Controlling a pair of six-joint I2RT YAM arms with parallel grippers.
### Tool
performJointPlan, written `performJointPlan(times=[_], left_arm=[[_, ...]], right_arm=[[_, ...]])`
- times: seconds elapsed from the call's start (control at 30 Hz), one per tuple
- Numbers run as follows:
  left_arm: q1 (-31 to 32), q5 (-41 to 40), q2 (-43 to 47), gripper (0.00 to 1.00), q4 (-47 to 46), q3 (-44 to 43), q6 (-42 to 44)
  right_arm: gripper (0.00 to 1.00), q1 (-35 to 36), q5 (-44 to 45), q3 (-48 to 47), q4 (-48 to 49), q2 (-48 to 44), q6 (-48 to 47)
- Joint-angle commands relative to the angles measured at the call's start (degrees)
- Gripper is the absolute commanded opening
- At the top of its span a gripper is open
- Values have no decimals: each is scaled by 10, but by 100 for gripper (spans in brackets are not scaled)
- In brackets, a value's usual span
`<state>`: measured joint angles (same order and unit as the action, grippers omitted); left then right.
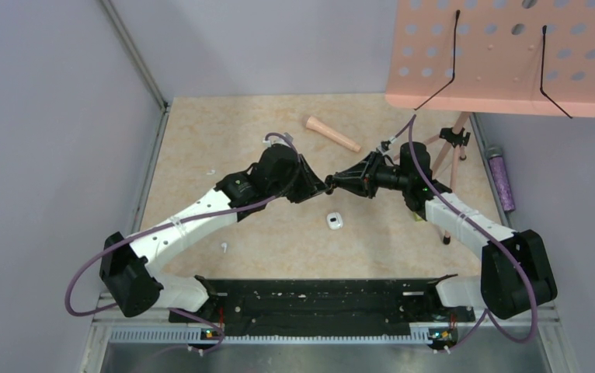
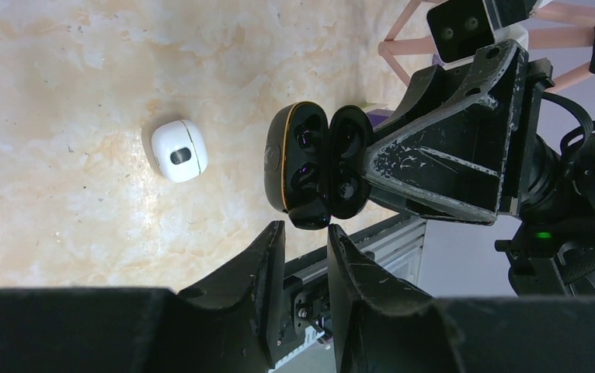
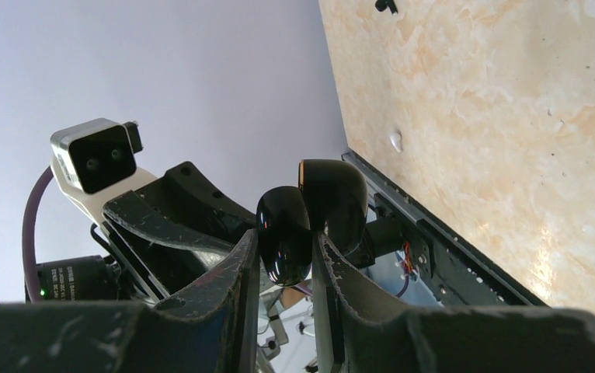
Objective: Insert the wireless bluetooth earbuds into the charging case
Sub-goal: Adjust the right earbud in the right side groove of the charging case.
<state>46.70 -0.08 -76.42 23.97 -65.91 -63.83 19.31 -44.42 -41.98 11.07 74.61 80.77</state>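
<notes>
"White speck at the near left, is that one of them?"

"Yes. That is an earbud [image 1: 223,247], lying on the desk [image 1: 201,132] just beside my left forearm, well apart from the case."

"And your left fingers?"

"My left fingers [image 2: 306,233] stand narrow, with a slim gap between them and nothing in it that I can see. They sit right at one end of the charging case [image 2: 310,167]. Whether they touch it I cannot tell."

"Who has the case, then?"

"My right fingers [image 3: 284,235] are clamped on one half of it and hold it off the desk, out in the middle. It is black and hinged open, with its dark hollows turned toward my left arm."

"What is the pale thing close by?"

"A white rounded pod [image 1: 335,221] with a dark oval on it, on the desk just near of where my two arms meet. A peach stick [image 1: 333,134] lies farther back."

"And to the right?"

"A pink perforated stand [image 1: 504,54] at the far right."
</notes>
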Motion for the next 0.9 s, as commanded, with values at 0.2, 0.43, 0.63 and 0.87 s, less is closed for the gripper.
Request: performJointPlan(times=[0.2, 0.43, 0.63, 0.87], left_arm=[[2, -19, -8, 30, -1, -39, 14], [3, -15, -19, 28, 9, -48, 22], [2, -22, -19, 25, 14, -51, 29], [2, -15, -29, 22, 31, -72, 51]], right_arm=[[0, -3, -7, -5, 20, -24, 3], [0, -3, -9, -6, 24, -25, 6], [0, -3, -10, -3, 25, -26, 5], [0, -3, -16, -2, 25, -26, -1]])
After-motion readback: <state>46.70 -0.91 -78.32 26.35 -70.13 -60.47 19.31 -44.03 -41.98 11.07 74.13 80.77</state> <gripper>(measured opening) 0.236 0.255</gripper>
